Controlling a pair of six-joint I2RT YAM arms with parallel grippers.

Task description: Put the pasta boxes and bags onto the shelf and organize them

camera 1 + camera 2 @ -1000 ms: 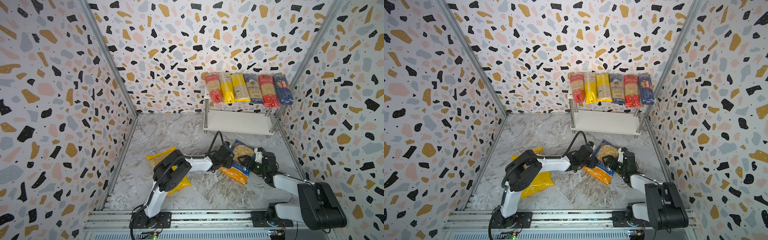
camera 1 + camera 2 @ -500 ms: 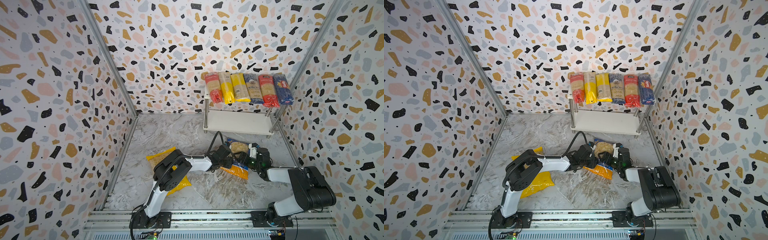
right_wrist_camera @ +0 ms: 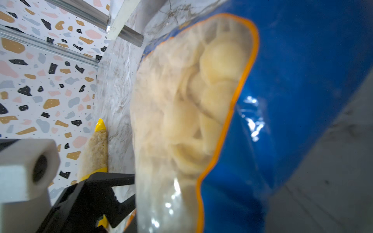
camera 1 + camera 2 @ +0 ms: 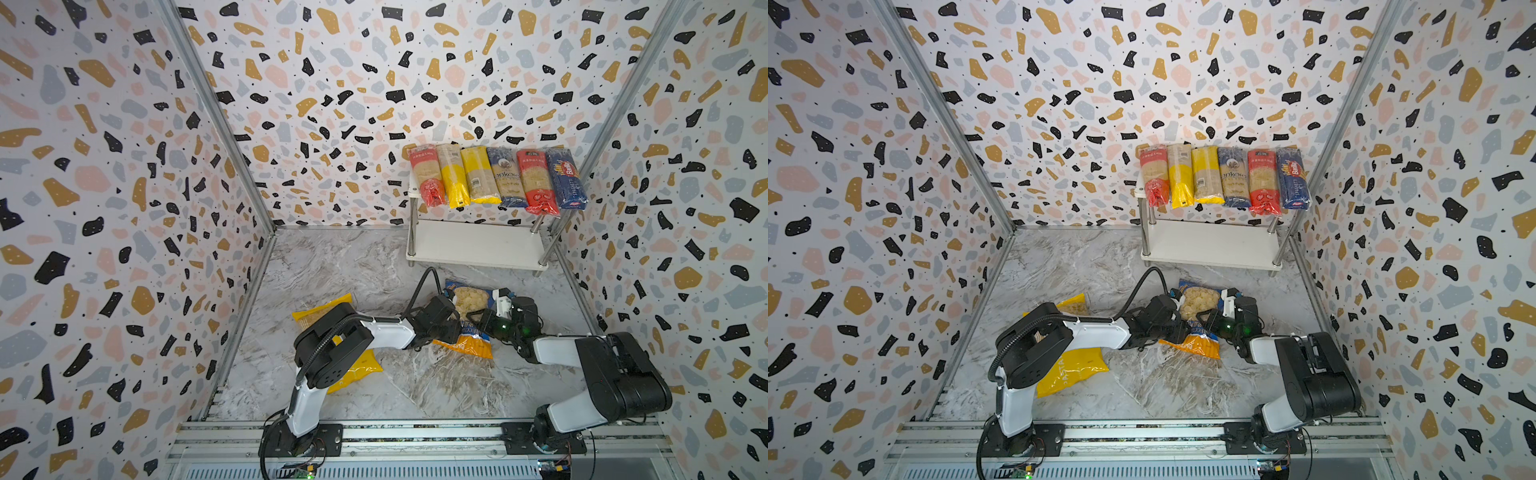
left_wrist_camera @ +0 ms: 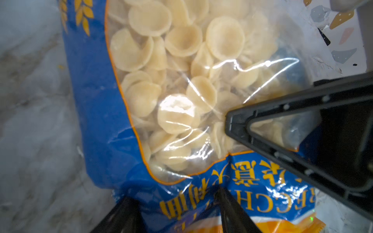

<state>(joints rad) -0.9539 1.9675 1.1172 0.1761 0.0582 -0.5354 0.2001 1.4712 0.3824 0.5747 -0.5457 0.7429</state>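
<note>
**Two-arm pickup of the blue-orange bag (image 4: 469,300) in front of the shelf (image 4: 473,249).**
The yellow bag (image 4: 1075,370) lies front-left of the shelf, untouched. The left gripper (image 5: 174,194) clasps the blue-orange bag's edge, just before the shelf. The right gripper (image 4: 478,318) lays one finger (image 5: 302,100) on its window; its hold is not discernible. Advise securing both edges, lifting level, and sliding it onto the shelf's bare lower board.

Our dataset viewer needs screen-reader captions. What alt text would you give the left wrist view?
A blue-orange bag of round pasta discs, seen through its clear window, fills the view over a marble floor. The left gripper pinches its printed end, and one of the right gripper's fingers rests against the window.
</note>
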